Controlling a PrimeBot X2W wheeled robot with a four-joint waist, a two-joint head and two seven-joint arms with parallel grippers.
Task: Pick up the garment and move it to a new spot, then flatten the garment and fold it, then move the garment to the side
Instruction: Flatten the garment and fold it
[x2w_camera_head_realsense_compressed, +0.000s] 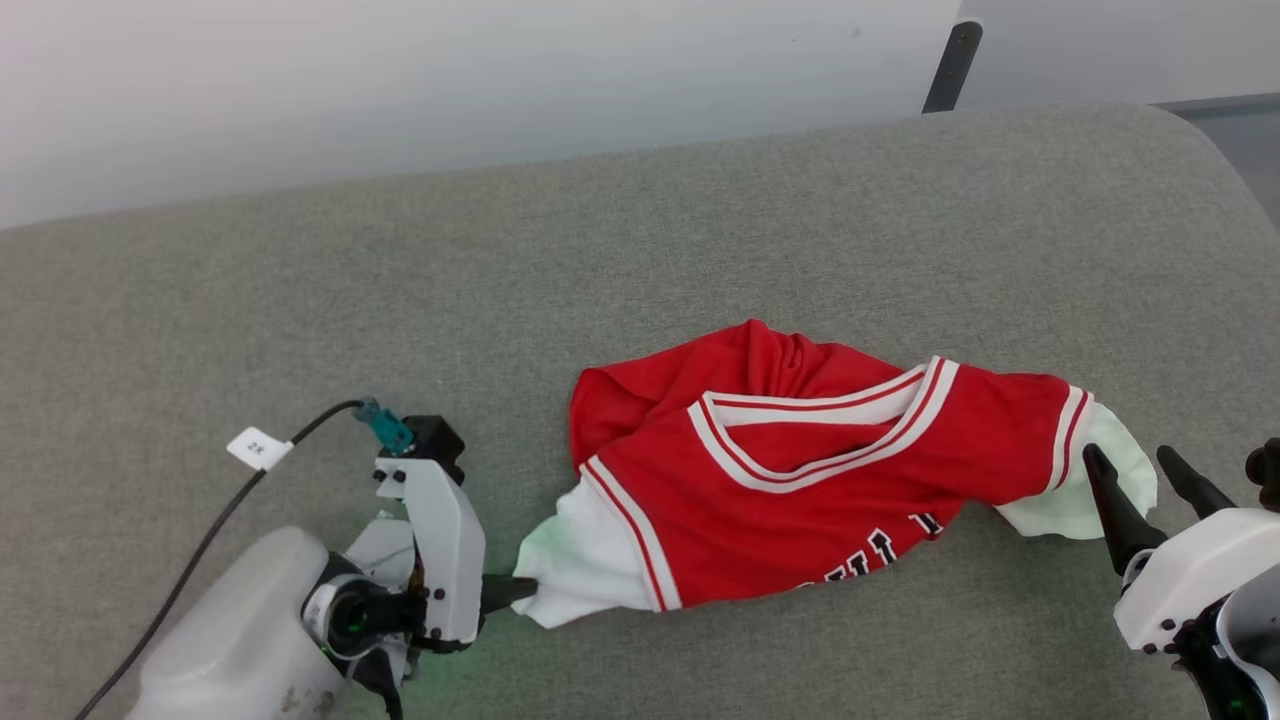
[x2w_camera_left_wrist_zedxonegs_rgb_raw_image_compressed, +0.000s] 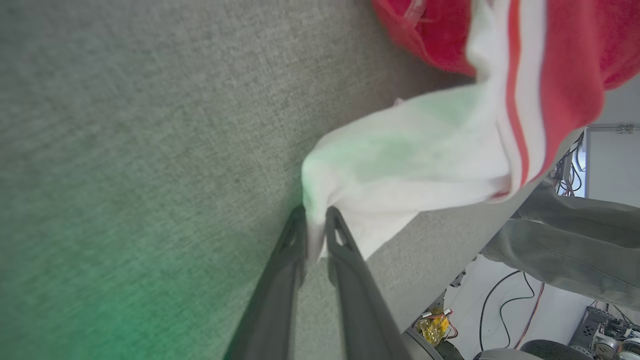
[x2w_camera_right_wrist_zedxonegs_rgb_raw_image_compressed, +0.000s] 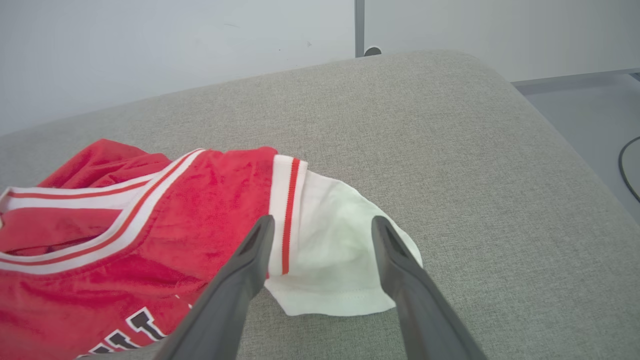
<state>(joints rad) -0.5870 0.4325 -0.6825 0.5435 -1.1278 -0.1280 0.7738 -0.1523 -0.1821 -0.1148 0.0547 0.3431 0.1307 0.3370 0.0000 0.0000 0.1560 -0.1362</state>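
The garment (x2w_camera_head_realsense_compressed: 800, 500), a red jersey with white sleeves and striped V-neck trim, lies crumpled on the grey fabric surface (x2w_camera_head_realsense_compressed: 640, 250). My left gripper (x2w_camera_head_realsense_compressed: 515, 592) lies low at its left end, fingers pointing right. In the left wrist view the left gripper (x2w_camera_left_wrist_zedxonegs_rgb_raw_image_compressed: 315, 222) is shut on the edge of the white sleeve (x2w_camera_left_wrist_zedxonegs_rgb_raw_image_compressed: 415, 165), with cloth pinched between the tips. My right gripper (x2w_camera_head_realsense_compressed: 1140, 475) stands open at the other white sleeve (x2w_camera_head_realsense_compressed: 1110, 480). In the right wrist view the right gripper (x2w_camera_right_wrist_zedxonegs_rgb_raw_image_compressed: 322, 225) has its fingers straddling that sleeve (x2w_camera_right_wrist_zedxonegs_rgb_raw_image_compressed: 340, 260) without touching it.
A black cable with a white tag (x2w_camera_head_realsense_compressed: 258, 448) runs from my left wrist. A dark post (x2w_camera_head_realsense_compressed: 952, 65) stands behind the surface by the pale wall. The surface rounds off at the right edge (x2w_camera_right_wrist_zedxonegs_rgb_raw_image_compressed: 575, 165). Cables and gear (x2w_camera_left_wrist_zedxonegs_rgb_raw_image_compressed: 575, 320) lie beyond its front edge.
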